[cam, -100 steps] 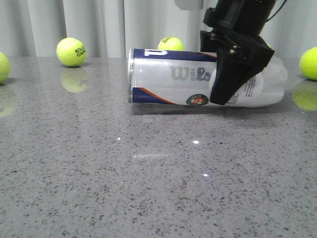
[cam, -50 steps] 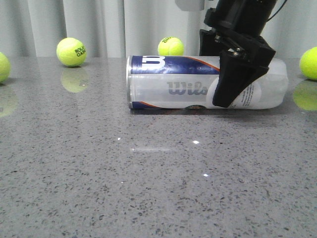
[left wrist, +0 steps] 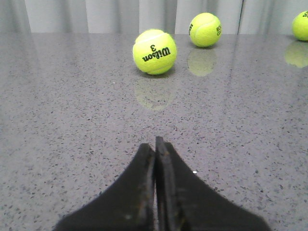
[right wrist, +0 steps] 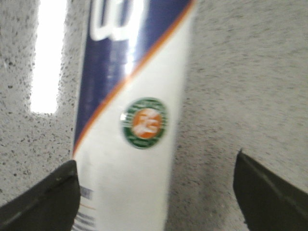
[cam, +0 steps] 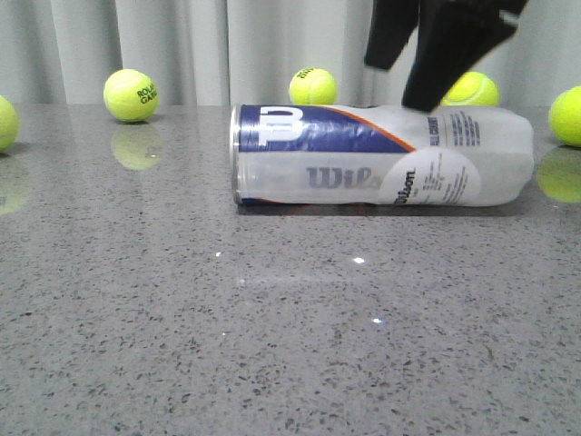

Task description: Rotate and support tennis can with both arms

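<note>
The tennis can [cam: 381, 156] lies on its side on the grey table [cam: 290, 318], with its metal rim to the left and its navy panel and orange stripe on the upper side. My right gripper [cam: 392, 87] hangs open just above the can's right half, not touching it. In the right wrist view the can [right wrist: 139, 120] runs between the spread fingers [right wrist: 48, 202], nearer one of them, with its round logo facing the camera. My left gripper [left wrist: 155, 144] is shut and empty, low over bare table, and is out of the front view.
Yellow-green tennis balls lie along the back of the table: two at the left [cam: 132, 94], one behind the can [cam: 312, 85], one behind its right end [cam: 470, 89], one at the right edge [cam: 567, 115]. A ball [left wrist: 154, 51] lies ahead of the left gripper.
My right gripper has opened, let go of the can and risen above it. The can has rolled, so the navy panel now shows more in front and the logo has turned away.
</note>
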`<control>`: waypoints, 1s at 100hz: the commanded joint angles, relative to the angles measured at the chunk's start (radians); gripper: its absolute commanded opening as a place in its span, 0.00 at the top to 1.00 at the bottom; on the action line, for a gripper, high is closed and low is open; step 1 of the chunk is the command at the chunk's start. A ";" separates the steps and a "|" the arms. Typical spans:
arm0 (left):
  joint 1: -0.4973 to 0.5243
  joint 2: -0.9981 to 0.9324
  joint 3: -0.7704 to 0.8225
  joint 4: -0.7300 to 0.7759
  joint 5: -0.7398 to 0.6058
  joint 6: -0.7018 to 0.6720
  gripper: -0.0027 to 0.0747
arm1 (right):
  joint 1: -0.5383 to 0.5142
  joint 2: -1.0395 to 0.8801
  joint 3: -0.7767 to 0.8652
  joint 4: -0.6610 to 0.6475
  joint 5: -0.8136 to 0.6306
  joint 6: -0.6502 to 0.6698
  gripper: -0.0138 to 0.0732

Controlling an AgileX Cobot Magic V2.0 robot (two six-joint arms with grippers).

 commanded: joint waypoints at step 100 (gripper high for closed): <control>-0.008 -0.027 0.045 0.005 -0.152 -0.011 0.99 | -0.042 -0.520 0.413 0.011 -0.482 1.161 0.91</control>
